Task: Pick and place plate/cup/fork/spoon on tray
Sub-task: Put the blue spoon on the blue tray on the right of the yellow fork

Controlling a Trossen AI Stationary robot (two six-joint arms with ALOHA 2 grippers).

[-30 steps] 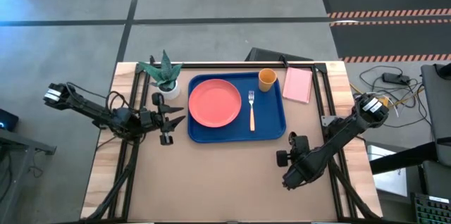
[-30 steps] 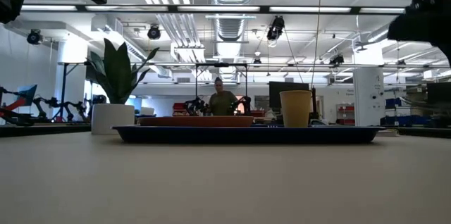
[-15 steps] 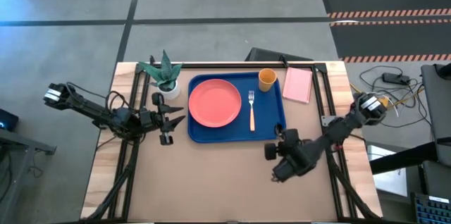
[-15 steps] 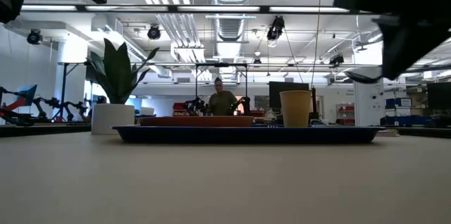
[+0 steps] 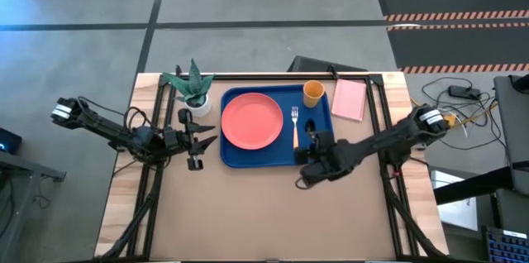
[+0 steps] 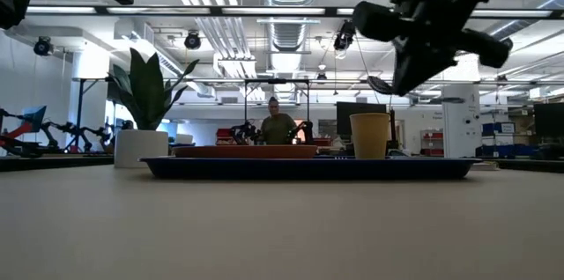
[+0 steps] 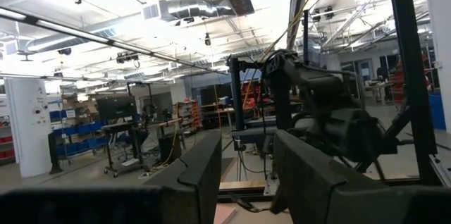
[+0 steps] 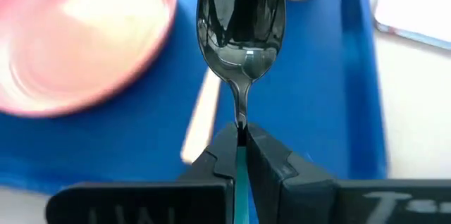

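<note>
Right gripper [image 8: 239,150] clamped, arm extended inward; left gripper [image 5: 201,140] parted, arm raised at table's left.

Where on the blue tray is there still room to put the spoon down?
The blue tray has one bare strip, between the fork and its right rim, below the cup. The right gripper hangs there, jaws shut on the spoon. The plate crowds the tray's left half. The left gripper waits off the tray's left side.

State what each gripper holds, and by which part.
Right gripper holds the spoon by its teal handle, just below the neck. Left gripper holds nothing.
</note>
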